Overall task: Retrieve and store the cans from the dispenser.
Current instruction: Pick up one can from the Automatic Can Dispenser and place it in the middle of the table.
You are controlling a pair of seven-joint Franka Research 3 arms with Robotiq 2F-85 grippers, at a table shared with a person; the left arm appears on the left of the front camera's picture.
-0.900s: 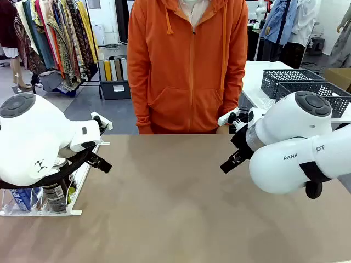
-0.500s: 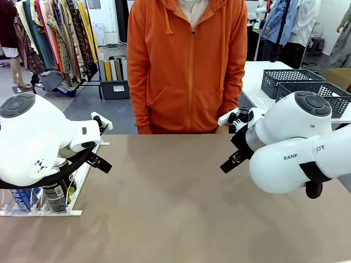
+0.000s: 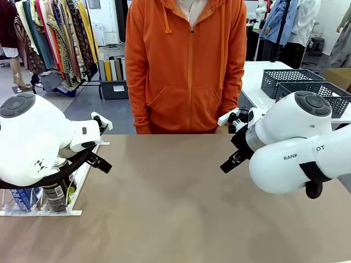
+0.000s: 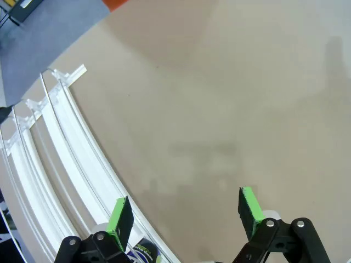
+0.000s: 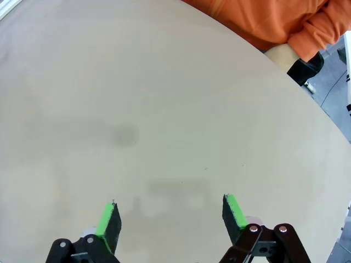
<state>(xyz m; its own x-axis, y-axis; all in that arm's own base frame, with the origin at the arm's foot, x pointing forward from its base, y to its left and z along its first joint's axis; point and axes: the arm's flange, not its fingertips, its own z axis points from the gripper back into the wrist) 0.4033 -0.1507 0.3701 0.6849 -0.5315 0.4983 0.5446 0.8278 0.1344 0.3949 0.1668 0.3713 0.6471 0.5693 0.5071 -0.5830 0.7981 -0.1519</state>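
The dispenser (image 3: 41, 212), a flat white rack of rails, lies at the table's left edge, mostly behind my left arm. At its front lip stand a blue can (image 3: 22, 198) and a dark can (image 3: 55, 197). In the left wrist view my left gripper (image 4: 185, 215) hangs open over bare tabletop, beside the curved rails of the dispenser (image 4: 66, 142). A dark can (image 4: 143, 249) peeks out by its left finger. My right gripper (image 5: 171, 218) is open above bare table at the right, with nothing between its pads.
A person in an orange hoodie (image 3: 186, 66) stands at the far edge, one hand (image 5: 281, 56) near the table corner. Dark perforated baskets (image 3: 290, 82) sit on a white table at the back right. The brown tabletop (image 3: 170, 197) between the arms is free.
The person has shifted slightly to the left. Neither arm nor the cans have moved.
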